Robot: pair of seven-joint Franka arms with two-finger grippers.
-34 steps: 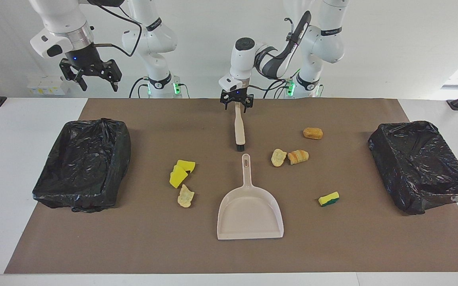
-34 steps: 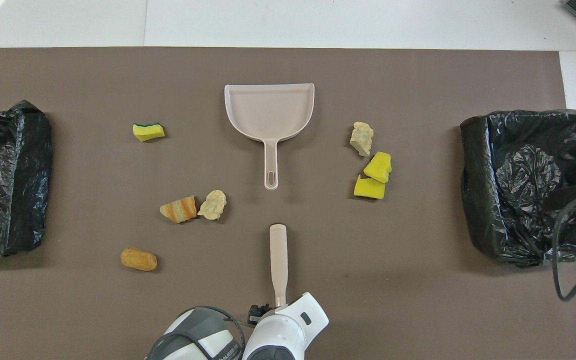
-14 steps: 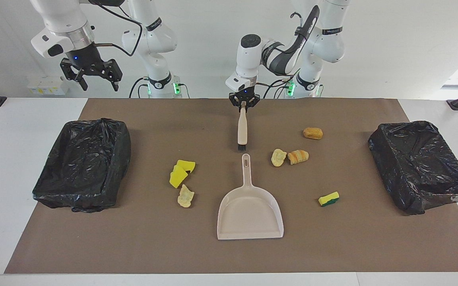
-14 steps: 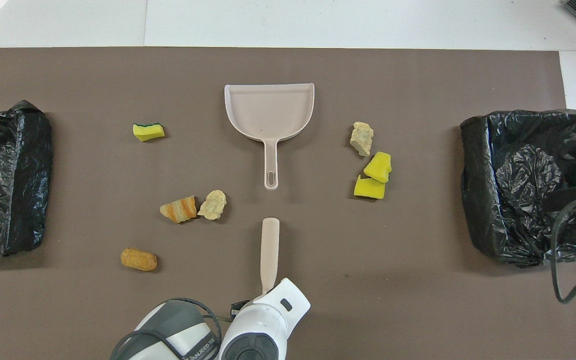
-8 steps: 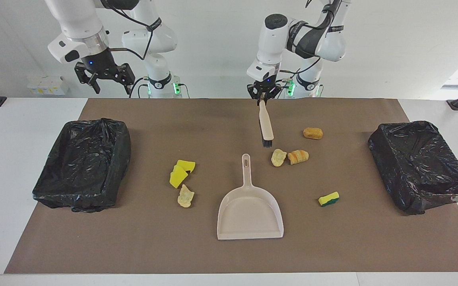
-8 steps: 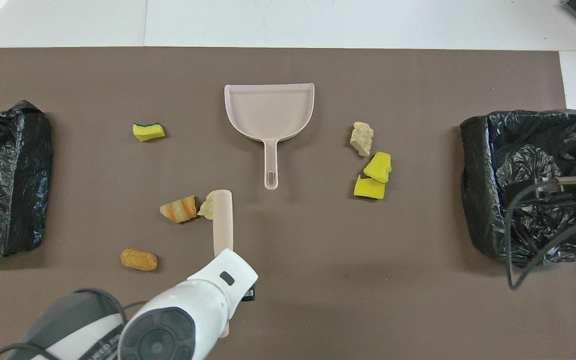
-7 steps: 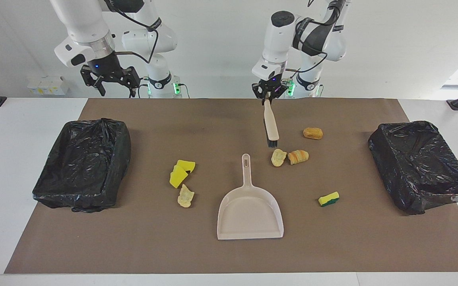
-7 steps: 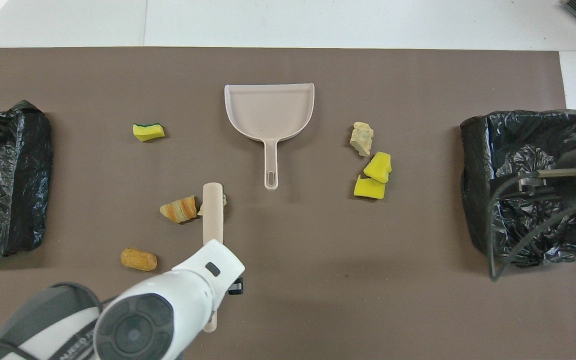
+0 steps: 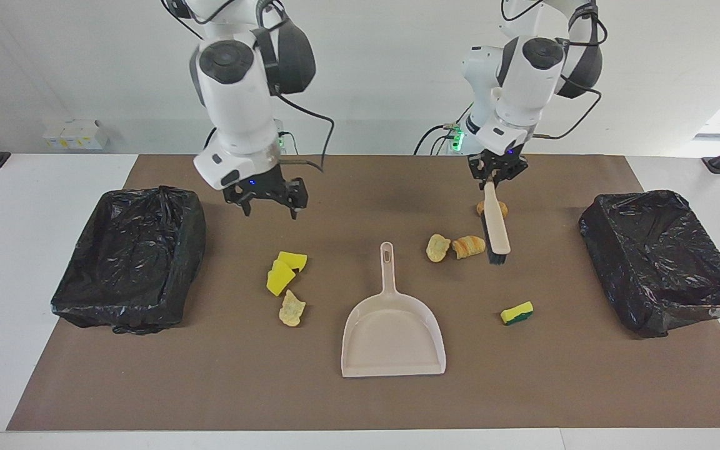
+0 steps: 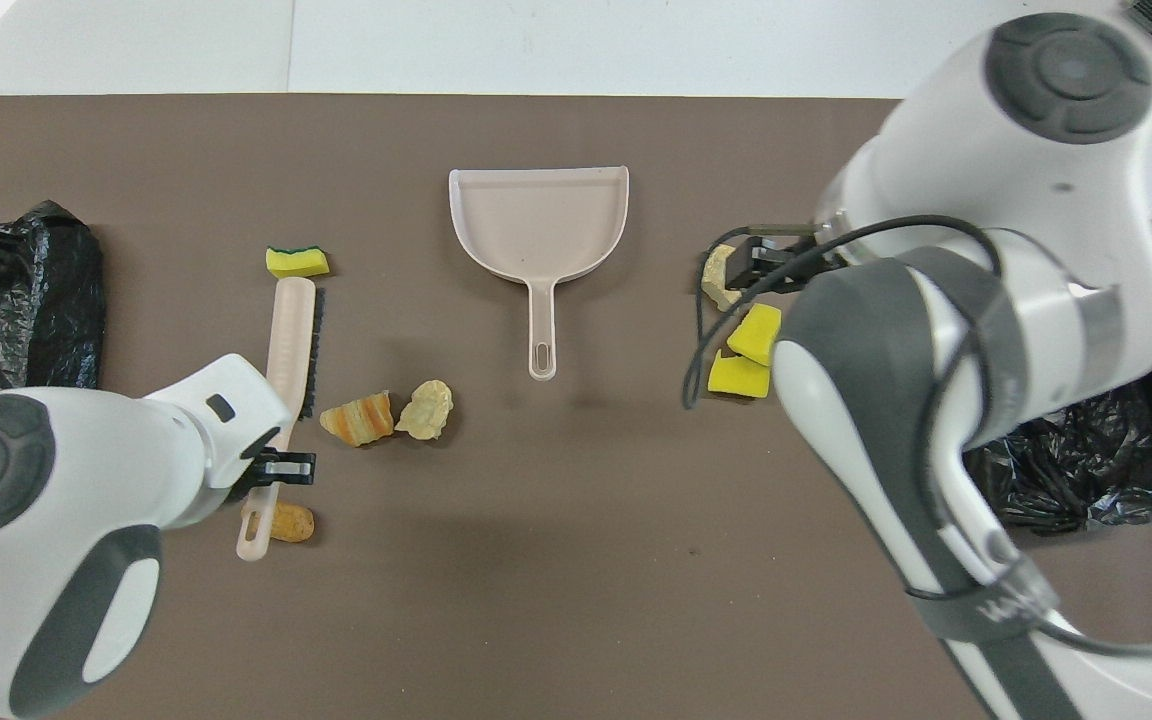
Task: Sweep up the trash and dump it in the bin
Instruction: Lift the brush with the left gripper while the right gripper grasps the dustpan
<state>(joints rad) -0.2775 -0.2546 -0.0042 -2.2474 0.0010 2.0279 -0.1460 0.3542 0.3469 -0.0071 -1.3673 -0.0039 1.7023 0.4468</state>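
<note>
You are looking at a sweep barely begun: the left gripper (image 9: 497,177) is gripping the brush (image 9: 496,226) by its handle, hanging it bristles-down in the air beside the croissant (image 9: 469,246) and chip (image 9: 437,247), while the right gripper (image 9: 266,195) is hovering spread wide and carrying nothing, over the other chip, just beyond the two yellow sponges (image 9: 285,271). Nothing is lying in the dustpan (image 9: 394,334) and no piece is showing in either bin (image 9: 130,256), so all seven pieces are waiting on the mat: a roll (image 9: 501,210) partly hidden by the brush handle, the green-backed sponge (image 9: 516,312) toward the left arm's end, and a second chip (image 9: 291,309) by the sponges. You are getting open mat on every side of the pan, with the second bin (image 9: 660,259) well apart at the left arm's end, and the mat's edge farthest from the robots running not far from the pan's mouth
</note>
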